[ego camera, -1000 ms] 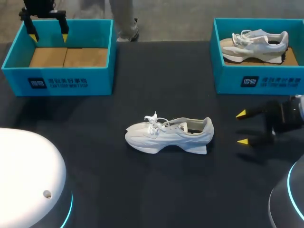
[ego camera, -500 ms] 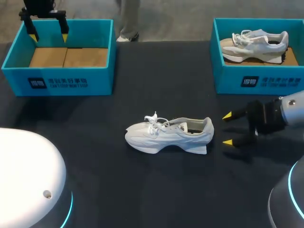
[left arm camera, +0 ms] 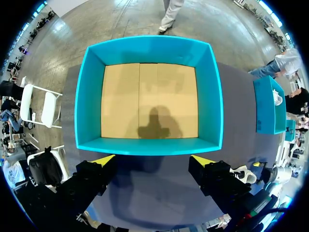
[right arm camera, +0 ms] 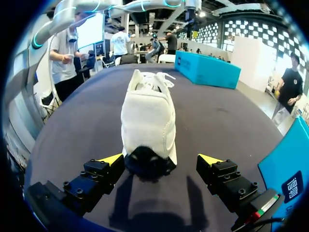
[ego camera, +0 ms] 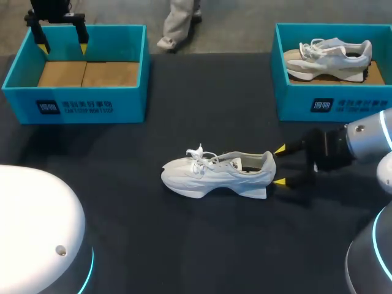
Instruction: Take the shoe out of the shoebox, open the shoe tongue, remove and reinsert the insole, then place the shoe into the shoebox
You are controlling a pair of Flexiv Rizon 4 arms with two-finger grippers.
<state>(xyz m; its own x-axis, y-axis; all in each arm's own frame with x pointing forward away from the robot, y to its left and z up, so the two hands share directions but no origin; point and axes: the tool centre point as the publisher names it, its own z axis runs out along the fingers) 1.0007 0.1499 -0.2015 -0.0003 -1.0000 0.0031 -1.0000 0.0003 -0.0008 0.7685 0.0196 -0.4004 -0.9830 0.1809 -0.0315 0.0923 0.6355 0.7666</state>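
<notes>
A white shoe (ego camera: 214, 173) lies on its sole in the middle of the black table, toe to the left. My right gripper (ego camera: 280, 165) is open just behind its heel. In the right wrist view the shoe (right arm camera: 147, 116) points away from the gripper (right arm camera: 161, 159), its heel reaching about level with the two yellow tips, with a gap on each side. My left gripper (ego camera: 63, 48) hangs open over the near side of the empty teal shoebox (ego camera: 73, 104) at the back left. From the left wrist, the gripper (left arm camera: 153, 159) looks down onto the box (left arm camera: 149, 145) and its bare cardboard floor.
A second teal shoebox (ego camera: 334, 104) at the back right holds another pale shoe (ego camera: 331, 58). Dark table surface lies between the two boxes and in front of the shoe.
My right gripper has moved left across the table, from well right of the shoe to just behind its heel, staying open. The shoe and the left arm have not moved.
</notes>
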